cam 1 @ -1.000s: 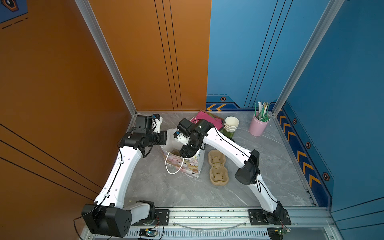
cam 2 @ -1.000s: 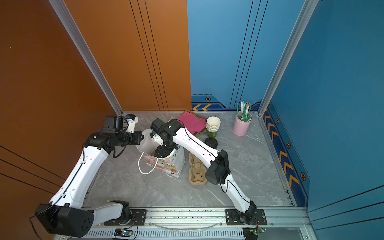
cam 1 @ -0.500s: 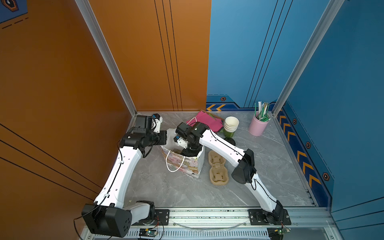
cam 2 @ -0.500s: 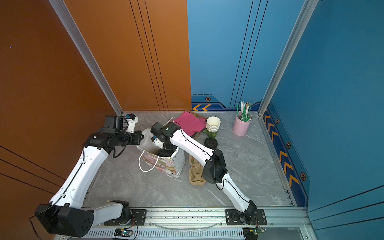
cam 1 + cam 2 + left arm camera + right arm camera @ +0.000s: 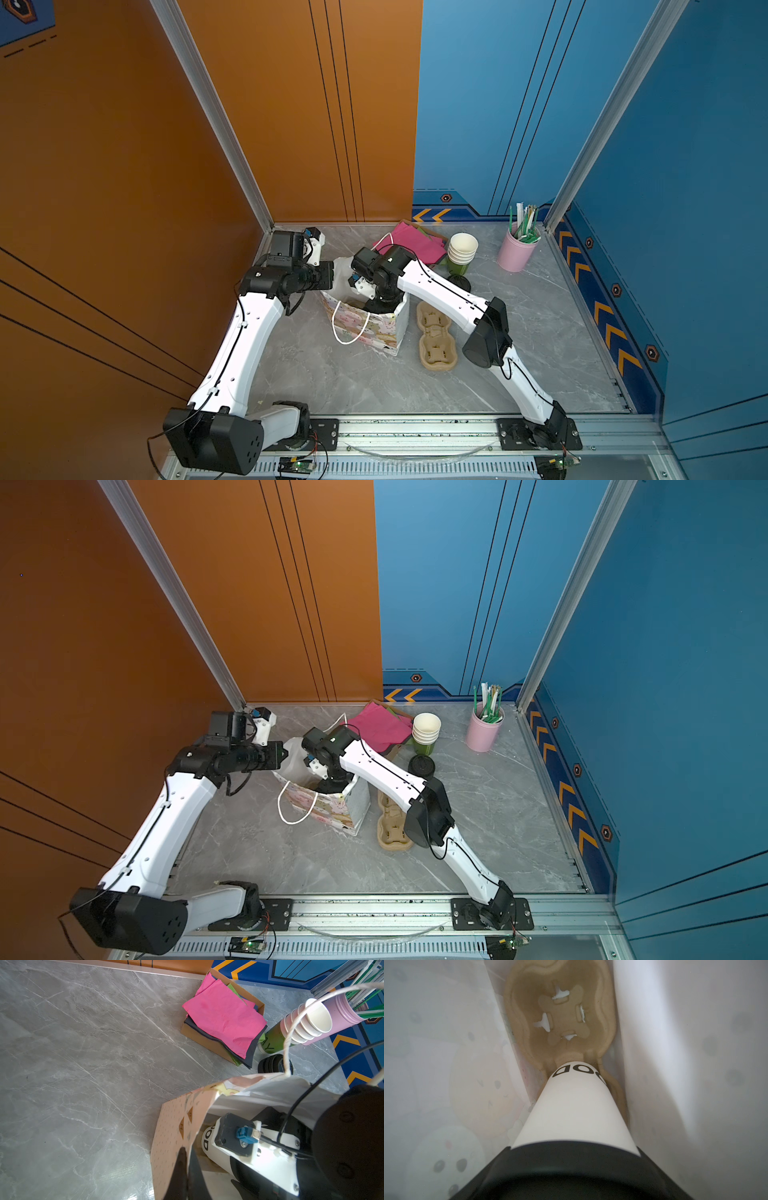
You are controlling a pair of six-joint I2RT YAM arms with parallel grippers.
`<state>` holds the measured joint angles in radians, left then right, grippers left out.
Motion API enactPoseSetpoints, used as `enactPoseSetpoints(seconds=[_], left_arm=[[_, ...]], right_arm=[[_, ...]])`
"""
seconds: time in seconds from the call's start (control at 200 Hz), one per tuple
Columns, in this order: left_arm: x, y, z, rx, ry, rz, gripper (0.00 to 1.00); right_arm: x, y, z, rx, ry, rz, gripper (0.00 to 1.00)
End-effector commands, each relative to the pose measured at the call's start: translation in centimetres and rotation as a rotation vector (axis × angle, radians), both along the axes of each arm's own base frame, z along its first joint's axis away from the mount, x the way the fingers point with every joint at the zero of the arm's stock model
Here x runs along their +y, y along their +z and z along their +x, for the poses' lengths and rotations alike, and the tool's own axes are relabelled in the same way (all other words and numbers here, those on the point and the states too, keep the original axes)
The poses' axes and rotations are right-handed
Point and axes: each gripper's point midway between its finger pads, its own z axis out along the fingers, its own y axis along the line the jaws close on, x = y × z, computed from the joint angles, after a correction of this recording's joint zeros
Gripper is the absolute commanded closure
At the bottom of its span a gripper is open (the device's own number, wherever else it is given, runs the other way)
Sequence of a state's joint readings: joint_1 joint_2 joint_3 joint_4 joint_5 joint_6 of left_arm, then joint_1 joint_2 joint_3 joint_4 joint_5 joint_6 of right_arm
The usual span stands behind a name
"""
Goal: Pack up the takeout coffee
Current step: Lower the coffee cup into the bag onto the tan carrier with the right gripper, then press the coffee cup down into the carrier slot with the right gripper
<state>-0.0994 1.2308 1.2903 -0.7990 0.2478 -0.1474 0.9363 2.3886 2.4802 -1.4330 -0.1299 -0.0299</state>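
The takeout coffee (image 5: 575, 1109) is a white cup with dark lettering and a black lid. It stands upright inside the patterned paper bag (image 5: 365, 328), its base at one pocket of a brown pulp carrier (image 5: 560, 1012) on the bag's floor. My right gripper (image 5: 573, 1150) reaches down into the bag, its black fingers on either side of the lid, opening. The cup's lettered side (image 5: 207, 1142) shows under the right wrist in the left wrist view. My left gripper (image 5: 186, 1153) is shut on the bag's rim (image 5: 172, 1126), holding the mouth open.
A second pulp carrier (image 5: 434, 336) lies right of the bag. Behind it stand a stack of lidless cups (image 5: 462, 251), black lids (image 5: 459, 282), a pink straw holder (image 5: 517, 247) and a box of pink napkins (image 5: 411, 243). Walls close in at the left and back.
My right arm has shifted a little left and sunk deeper into the bag with the cup. The left arm and the bag rim it holds have not moved.
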Motion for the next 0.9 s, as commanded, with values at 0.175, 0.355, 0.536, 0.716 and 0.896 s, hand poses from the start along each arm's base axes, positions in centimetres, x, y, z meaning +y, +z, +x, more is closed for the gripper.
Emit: enactPoseSetpoints(seconds=[0.175,0.355,0.536,0.716,0.896], left_arm=[[-0.38,0.42,0.21,-0.015,-0.015,-0.008,1.00],[-0.34,0.31,0.10,-0.014,-0.014,-0.008,1.00],[-0.32,0.31,0.10,-0.014,-0.013,-0.007,1.00],[-0.38,0.21,0.08,-0.011,-0.015,-0.007,1.00],[-0.34,0.20,0.05,-0.011,-0.014,-0.006,1.00]], right_arm=[[-1.97,-3.34,-0.02,0.036,0.005,-0.133,0.13],[-2.00,-3.47,-0.04,0.039,0.004,-0.136,0.13],[-1.96,-3.36,-0.05,0.038,0.004,-0.132,0.13],[-1.97,-3.40,-0.07,0.040,0.004,-0.133,0.12],[-2.00,-3.73,-0.11,0.045,0.004,-0.139,0.12]])
